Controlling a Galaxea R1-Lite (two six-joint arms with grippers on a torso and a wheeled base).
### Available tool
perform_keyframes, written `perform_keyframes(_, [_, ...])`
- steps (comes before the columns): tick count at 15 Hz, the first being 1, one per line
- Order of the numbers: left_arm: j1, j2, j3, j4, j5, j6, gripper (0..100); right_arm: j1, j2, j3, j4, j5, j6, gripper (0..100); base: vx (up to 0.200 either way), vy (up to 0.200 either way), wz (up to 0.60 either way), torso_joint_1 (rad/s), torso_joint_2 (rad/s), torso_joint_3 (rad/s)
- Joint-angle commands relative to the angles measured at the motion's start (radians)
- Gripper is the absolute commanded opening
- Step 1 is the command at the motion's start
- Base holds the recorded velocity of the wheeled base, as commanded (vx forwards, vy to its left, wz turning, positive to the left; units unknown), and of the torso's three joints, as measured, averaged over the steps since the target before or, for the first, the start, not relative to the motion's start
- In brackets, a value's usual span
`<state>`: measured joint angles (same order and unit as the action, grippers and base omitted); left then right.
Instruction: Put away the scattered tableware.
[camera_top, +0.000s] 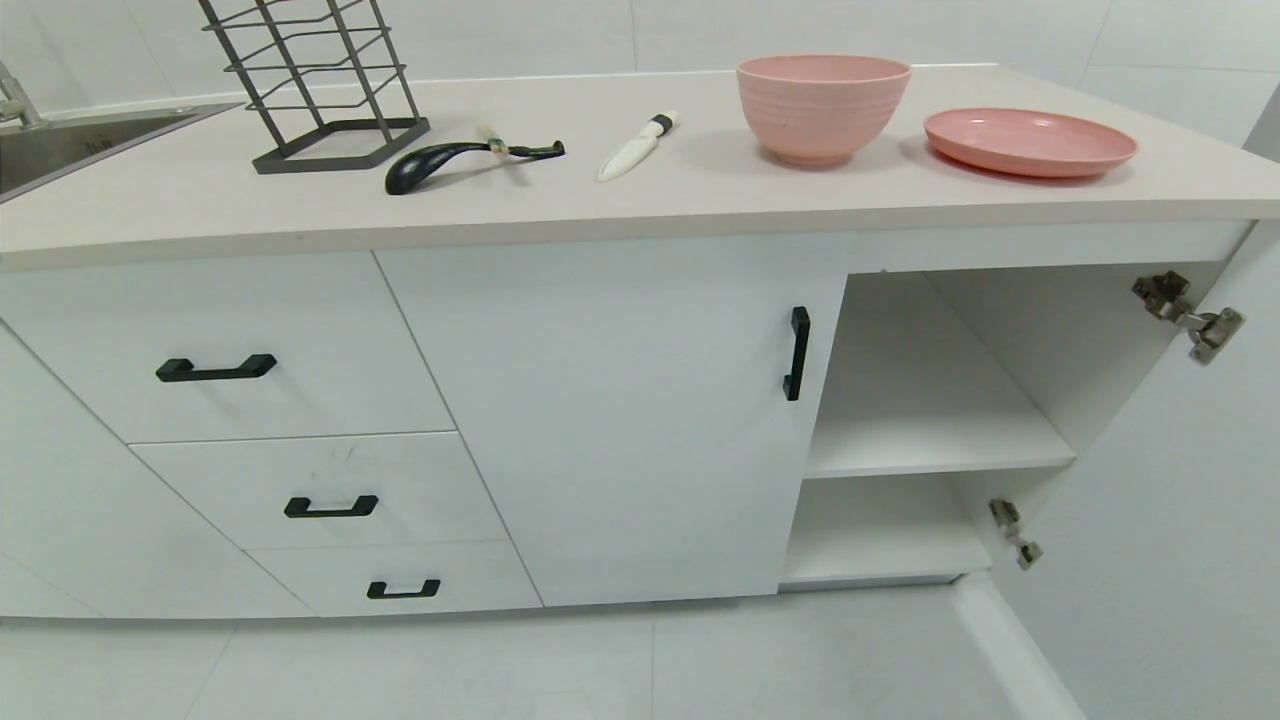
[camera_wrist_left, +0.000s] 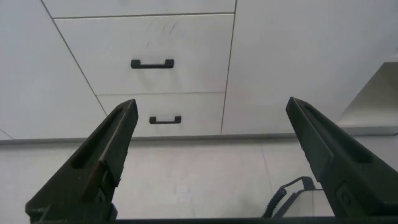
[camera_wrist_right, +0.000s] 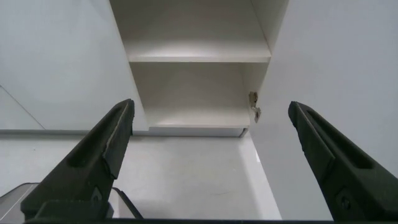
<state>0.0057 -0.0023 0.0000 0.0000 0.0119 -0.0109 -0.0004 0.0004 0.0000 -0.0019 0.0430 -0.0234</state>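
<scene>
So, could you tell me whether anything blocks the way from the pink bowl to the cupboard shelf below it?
Nothing visible does: the pink bowl stands free on the counter, and the cupboard door beneath is swung open, leaving the shelf exposed.

A pale countertop (camera_top: 640, 200) carried a pink bowl (camera_top: 822, 108), upright, with a pink plate (camera_top: 1030, 142) just beside it on the right. To the bowl's left lay a white knife (camera_top: 636, 147), then a black spoon (camera_top: 440, 163). Farther left of the bowl stood a dark wire rack (camera_top: 320, 90), and beyond it a sink (camera_top: 70, 145) was set into the top.
</scene>
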Motion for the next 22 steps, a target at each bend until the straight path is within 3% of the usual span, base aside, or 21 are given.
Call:
perform_keyframes(1, [0.000, 0.002, 0.000, 0.000, 0.005, -0.023, 100, 0.000, 0.000, 0.000, 0.000, 0.000, -0.003, 100, 0.000, 0.000, 0.00, 0.000, 0.00, 0.000])
perform_keyframes(3, [0.000, 0.002, 0.000, -0.002, 0.006, -0.023, 100, 0.000, 0.000, 0.000, 0.000, -0.002, -0.003, 100, 0.000, 0.000, 0.00, 0.000, 0.00, 0.000])
perform_keyframes(8, [0.000, 0.002, 0.000, -0.002, 0.013, -0.026, 100, 0.000, 0.000, 0.000, 0.000, -0.003, -0.001, 100, 0.000, -0.200, 0.00, 0.002, 0.00, 0.003])
perform_keyframes(12, [0.000, 0.002, 0.000, -0.002, 0.025, -0.031, 100, 0.000, 0.000, 0.000, 0.000, -0.003, -0.001, 100, 0.000, 0.000, -0.45, 0.004, 0.00, 0.003])
perform_keyframes(20, [0.000, 0.002, 0.000, -0.002, 0.028, -0.032, 100, 0.000, 0.000, 0.000, 0.000, -0.003, -0.001, 100, 0.000, 0.000, 0.00, 0.000, 0.00, 0.000])
perform_keyframes(22, [0.000, 0.002, 0.000, -0.003, 0.031, -0.031, 100, 0.000, 0.000, 0.000, 0.000, -0.003, -0.001, 100, 0.200, 0.000, 0.00, 0.005, 0.00, 0.000])
